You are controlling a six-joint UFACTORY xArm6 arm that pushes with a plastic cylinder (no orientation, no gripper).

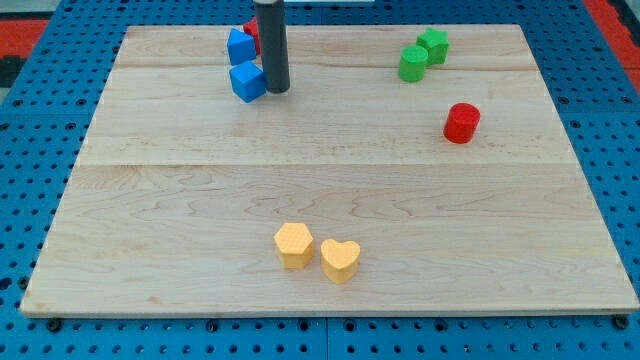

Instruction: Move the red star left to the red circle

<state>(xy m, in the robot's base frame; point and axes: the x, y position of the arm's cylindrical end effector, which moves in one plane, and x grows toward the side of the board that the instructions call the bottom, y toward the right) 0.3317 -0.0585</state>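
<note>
The red star [251, 30] is at the view's top, mostly hidden behind my rod, with only a red sliver showing beside the upper blue block [240, 46]. The red circle [461, 122], a short cylinder, stands far off at the view's right. My tip [275, 90] rests on the board just right of the lower blue cube [248, 81], touching or nearly touching it, and below the red star.
Two green blocks [413, 63] [434, 44] sit together at the top right, above the red circle. A yellow hexagon [294, 244] and a yellow heart [340, 259] sit side by side near the bottom middle. The wooden board [150, 200] lies on a blue pegboard.
</note>
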